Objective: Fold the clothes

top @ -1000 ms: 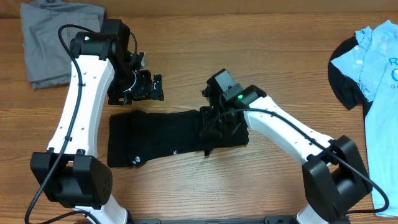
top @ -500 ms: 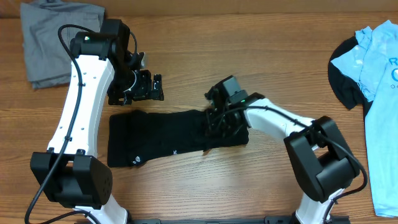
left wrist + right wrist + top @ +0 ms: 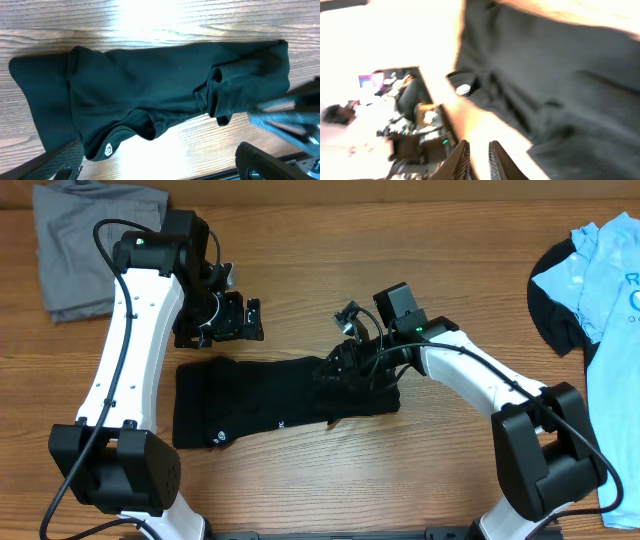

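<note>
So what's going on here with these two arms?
Two robot arms are doing a folding job at a table. A black shirt lies in the middle, already folded into a long strip. The right arm's tool is raised above the strip's right end, though whether it grips the cloth is unclear. The left arm's tool hangs open just beyond the strip's far edge, holding nothing. Grey trousers lie in a far corner and a light blue T-shirt at the right edge.
</note>
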Robot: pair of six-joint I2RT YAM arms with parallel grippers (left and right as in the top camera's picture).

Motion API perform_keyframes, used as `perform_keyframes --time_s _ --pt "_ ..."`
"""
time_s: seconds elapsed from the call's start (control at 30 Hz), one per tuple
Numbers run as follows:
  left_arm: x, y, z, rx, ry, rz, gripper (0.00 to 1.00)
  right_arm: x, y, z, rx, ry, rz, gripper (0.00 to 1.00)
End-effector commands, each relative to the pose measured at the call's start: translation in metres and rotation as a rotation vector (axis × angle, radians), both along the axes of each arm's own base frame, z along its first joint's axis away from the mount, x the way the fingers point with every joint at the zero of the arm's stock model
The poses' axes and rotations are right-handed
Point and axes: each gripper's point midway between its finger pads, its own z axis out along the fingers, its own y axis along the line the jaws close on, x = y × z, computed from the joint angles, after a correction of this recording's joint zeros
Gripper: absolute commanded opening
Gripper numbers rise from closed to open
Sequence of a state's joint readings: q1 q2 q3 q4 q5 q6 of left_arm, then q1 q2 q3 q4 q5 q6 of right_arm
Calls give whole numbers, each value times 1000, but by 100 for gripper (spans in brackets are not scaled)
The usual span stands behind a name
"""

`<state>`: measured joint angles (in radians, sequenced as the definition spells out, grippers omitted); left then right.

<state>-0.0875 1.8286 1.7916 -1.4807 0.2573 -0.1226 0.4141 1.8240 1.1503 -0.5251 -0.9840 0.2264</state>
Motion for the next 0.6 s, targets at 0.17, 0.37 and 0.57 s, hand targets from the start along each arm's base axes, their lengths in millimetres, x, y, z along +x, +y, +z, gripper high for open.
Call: perform_keyframes --time_s 0.17,0.37,0.57 --pt "-3 -1 -1 5 -10 -22 100 -36 -3 -9 27 110 54 23" --pt "-7 -1 -26 0 26 -14 100 -57 -12 -46 0 200 25 27" --pt "-16 -1 -46 1 70 0 100 -54 -25 -84 -158 291 -105 30"
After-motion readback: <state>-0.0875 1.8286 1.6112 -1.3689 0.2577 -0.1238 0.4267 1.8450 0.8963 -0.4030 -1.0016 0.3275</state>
